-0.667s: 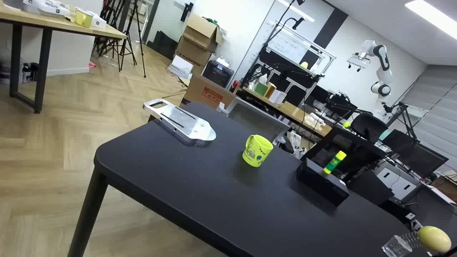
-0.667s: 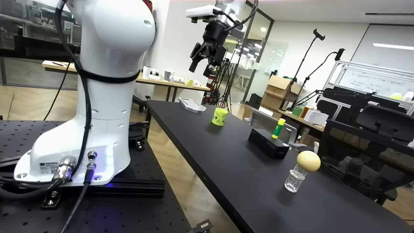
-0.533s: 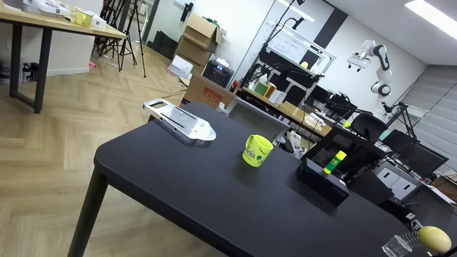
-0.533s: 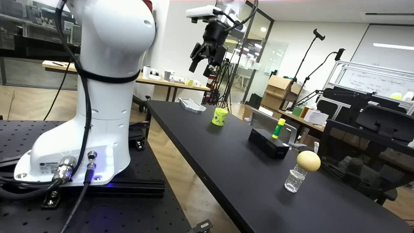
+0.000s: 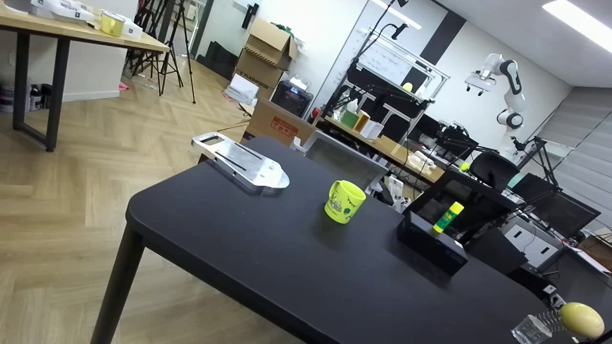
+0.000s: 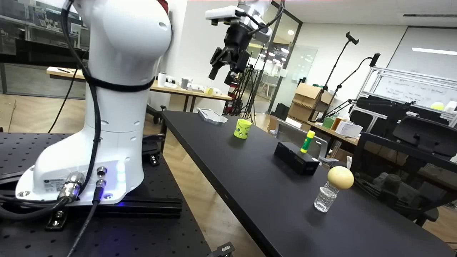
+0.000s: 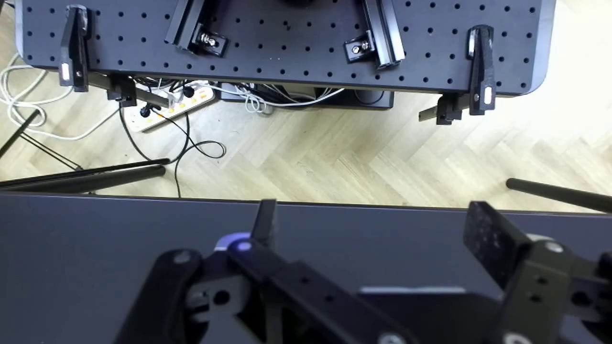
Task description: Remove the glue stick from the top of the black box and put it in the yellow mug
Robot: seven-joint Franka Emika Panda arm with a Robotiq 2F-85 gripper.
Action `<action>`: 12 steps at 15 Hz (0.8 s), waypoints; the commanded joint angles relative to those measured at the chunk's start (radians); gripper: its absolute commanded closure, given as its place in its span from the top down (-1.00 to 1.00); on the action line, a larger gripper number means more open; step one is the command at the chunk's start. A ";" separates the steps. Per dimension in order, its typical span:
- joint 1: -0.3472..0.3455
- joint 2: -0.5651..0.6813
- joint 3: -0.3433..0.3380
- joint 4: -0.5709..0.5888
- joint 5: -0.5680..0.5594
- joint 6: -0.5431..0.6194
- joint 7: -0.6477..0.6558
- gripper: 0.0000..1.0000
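Black box: a low, dark, rectangular block resting on the black worktop; every place below is given from it.
Glue stick: on top of the black box in both exterior views, standing on end, green body below and yellow cap above; only the box touches it.
Yellow mug: upright on the worktop, apart from the black box, its handle on the side facing away from the box. No stick pokes above its rim; the inside is hard to make out.
Silver tray: on the mug's side of the black box, farther off than the mug.
Pale yellow ball: on the opposite side of the black box from the mug, perched above a clear jar.
Jaws: spread wide with nothing between them, raised higher than the black box and well apart from it.
Done with the glue stick: nothing, it seems; the task looks to be at its very start.
Left at the black box: reaching the stick, gripping it and lifting it clear.
Left at the yellow mug: carrying the stick over from the black box, lowering it in and letting go.
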 commanded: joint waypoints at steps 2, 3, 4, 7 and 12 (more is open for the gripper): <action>0.006 0.001 -0.006 0.002 -0.003 -0.003 0.003 1.00; 0.009 0.010 -0.010 0.003 -0.009 0.015 -0.018 1.00; 0.011 0.025 -0.014 0.006 -0.018 0.038 -0.046 1.00; 0.001 0.147 -0.046 0.042 -0.034 0.144 -0.151 1.00; -0.046 0.440 -0.112 0.188 -0.096 0.313 -0.247 1.00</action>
